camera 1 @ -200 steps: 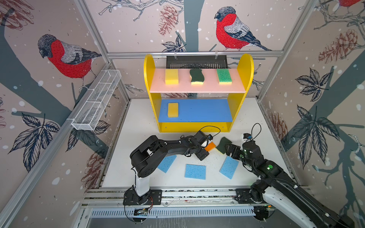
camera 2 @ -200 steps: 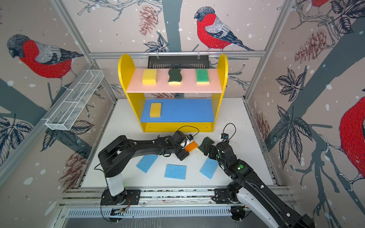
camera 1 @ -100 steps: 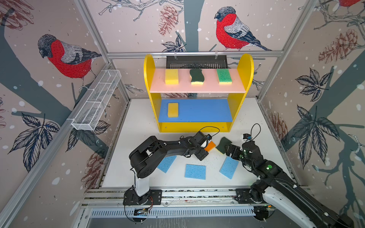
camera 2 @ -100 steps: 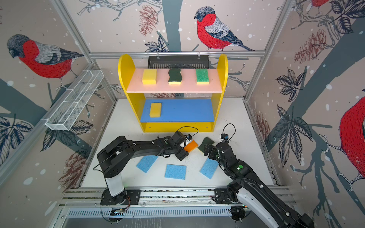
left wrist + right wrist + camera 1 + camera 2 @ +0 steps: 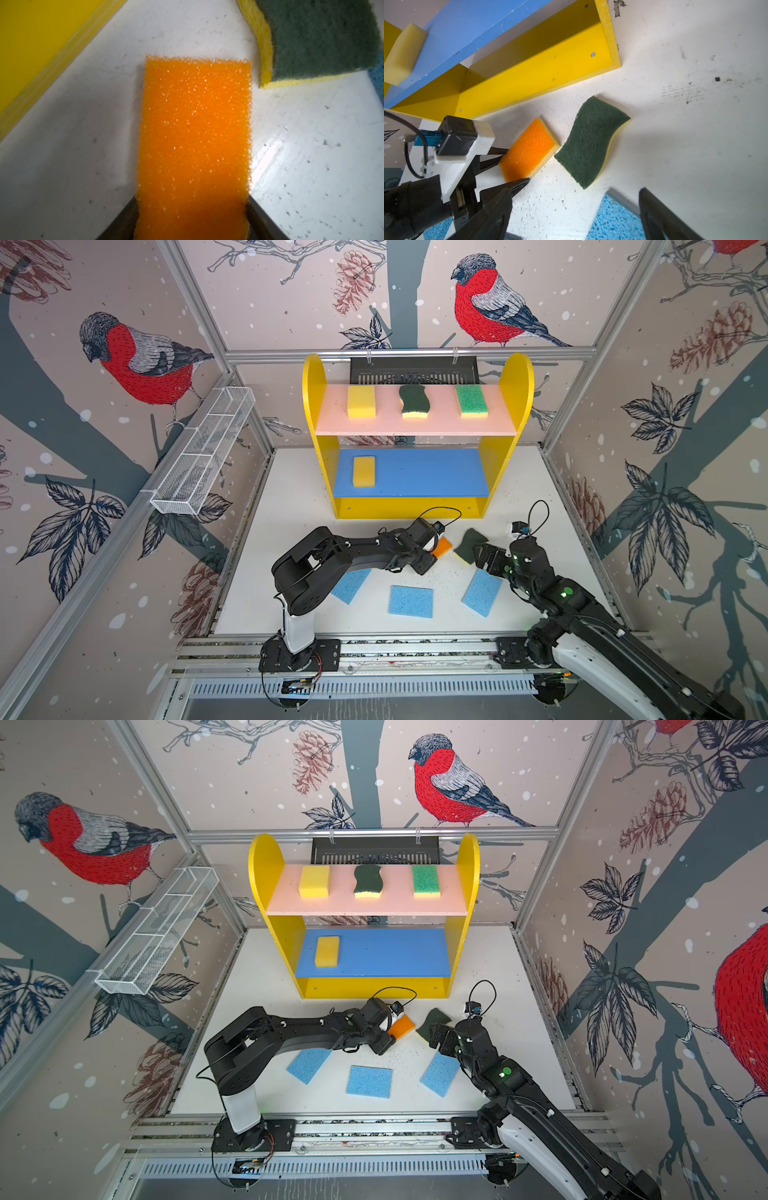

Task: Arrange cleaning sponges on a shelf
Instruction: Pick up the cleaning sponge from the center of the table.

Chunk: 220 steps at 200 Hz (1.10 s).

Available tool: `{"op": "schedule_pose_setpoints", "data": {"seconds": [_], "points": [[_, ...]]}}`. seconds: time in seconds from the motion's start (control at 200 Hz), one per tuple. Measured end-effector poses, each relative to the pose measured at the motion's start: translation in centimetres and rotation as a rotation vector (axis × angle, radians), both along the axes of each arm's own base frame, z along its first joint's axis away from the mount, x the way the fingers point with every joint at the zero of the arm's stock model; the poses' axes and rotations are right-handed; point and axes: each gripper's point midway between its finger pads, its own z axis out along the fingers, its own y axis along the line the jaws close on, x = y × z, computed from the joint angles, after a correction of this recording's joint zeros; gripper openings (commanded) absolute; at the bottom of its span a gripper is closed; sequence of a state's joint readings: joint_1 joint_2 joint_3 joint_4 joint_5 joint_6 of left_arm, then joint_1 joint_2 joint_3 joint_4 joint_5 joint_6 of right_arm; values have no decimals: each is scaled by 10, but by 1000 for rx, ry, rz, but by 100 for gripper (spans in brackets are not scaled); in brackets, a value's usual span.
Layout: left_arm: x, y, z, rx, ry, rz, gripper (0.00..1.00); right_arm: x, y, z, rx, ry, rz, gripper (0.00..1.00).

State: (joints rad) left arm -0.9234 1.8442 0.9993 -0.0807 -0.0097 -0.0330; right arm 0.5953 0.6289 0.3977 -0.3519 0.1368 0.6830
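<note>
An orange-topped sponge (image 5: pixel 443 546) (image 5: pixel 195 135) lies on the white table in front of the shelf (image 5: pixel 515 377). My left gripper (image 5: pixel 434 549) (image 5: pixel 192 218) is closing on it, one finger against each long side. Beside it lies a wavy dark-green sponge (image 5: pixel 469 545) (image 5: pixel 589 143). My right gripper (image 5: pixel 478 555) (image 5: pixel 584 185) hovers open just short of that sponge, holding nothing. Three light-blue sponges (image 5: pixel 351 585) (image 5: pixel 411 601) (image 5: pixel 482 592) lie nearer the front. The pink board carries a yellow sponge (image 5: pixel 361 402), a wavy one (image 5: pixel 414 401) and a bright-green one (image 5: pixel 471 400). The blue board holds a yellow sponge (image 5: pixel 364 471).
A white wire-mesh basket (image 5: pixel 203 452) hangs on the left wall. A black slotted tray (image 5: pixel 413 369) hangs behind the shelf. Both arm bases sit on the metal rail (image 5: pixel 415 649) along the front edge.
My left gripper's fingers have narrowed onto the sides of the orange-topped sponge. Both arms and the other sponges stay where they were.
</note>
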Motion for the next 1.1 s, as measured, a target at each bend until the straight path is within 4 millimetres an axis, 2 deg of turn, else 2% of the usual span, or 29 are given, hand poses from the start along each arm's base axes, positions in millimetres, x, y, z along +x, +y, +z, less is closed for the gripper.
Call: {"op": "schedule_pose_setpoints", "data": {"seconds": [0.25,0.355,0.555,0.74,0.871,1.101], "points": [[9,11,0,7,2,158,60,1,0,0,3,-3,0,95],[13,24,0,15,15,297,60,0,1,0,4,-2,4,95],[2,47,10,-4,97,497,57,1,2,0,5,0,10,95],[-5,51,47,-71,109,589,57,2,3,4,9,-12,11,95],[1,47,81,-142,80,625,56,3,4,6,14,-20,12,95],[10,55,126,-235,16,704,57,4,6,9,8,-31,28,95]]}}
